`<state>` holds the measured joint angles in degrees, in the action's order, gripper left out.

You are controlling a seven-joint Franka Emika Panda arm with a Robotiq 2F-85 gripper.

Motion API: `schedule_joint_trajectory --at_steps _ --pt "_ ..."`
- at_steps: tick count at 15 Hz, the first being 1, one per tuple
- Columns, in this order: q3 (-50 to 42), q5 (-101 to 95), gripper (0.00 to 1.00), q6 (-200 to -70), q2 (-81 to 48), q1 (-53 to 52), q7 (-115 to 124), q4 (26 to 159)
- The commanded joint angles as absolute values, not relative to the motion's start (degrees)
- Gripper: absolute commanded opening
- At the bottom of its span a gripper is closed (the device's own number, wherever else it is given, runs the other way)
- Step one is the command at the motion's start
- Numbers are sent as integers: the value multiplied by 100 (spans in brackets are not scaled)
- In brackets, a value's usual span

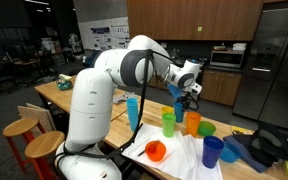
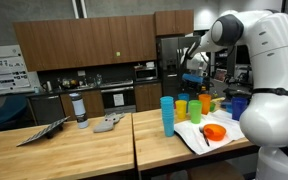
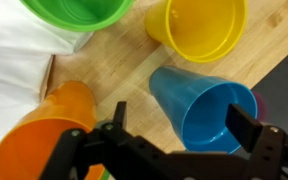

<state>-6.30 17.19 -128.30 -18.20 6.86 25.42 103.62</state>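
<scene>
Table (image 2: 84, 150), wooden, long, carries all items. Robot arm (image 1: 94, 100), white, stands at the table edge & reaches out over the cup group. White cloth (image 1: 184, 160) is spread on the tabletop near the arm base; its edge also shows in wrist view (image 3: 9, 50).

Light-blue cup stack (image 2: 167, 115) is tallest of the cups, upright at the end of the row, well apart from the gripper. Rest of the row in ext. views: green cup (image 1: 168, 122), orange cup (image 1: 192, 123), yellow cup, single light-blue cup, all upright & close together, green one on the cloth edge. Orange bowl sits upright on the cloth. Dark-blue cup (image 1: 213, 150) stands upright on the edge of the cloth.

Blue cup (image 3: 209, 105) in wrist view: on bare wood, mouth toward the camera, directly under the gap btwn the fingers. Yellow cup sits just beside it, green cup is farther off, orange cup is on the opposite side next to the cloth edge. Which cup this is in the ext. views: the single light-blue cup under the gripper.

Gripper (image 3: 179, 125) hangs above the cups, pointing down, clear of all rims. Fingers (image 3: 114, 120) are spread wide, w/ nothing held btwn the pads & no contact seen.
</scene>
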Motion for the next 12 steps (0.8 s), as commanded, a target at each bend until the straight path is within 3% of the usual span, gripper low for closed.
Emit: schedule_joint_trajectory --at_steps 1,12 --pt "-696 1601 98 -12803 -1901 639 2586 10229" --pt "-738 1113 92 -12867 -2049 537 2723 10186"
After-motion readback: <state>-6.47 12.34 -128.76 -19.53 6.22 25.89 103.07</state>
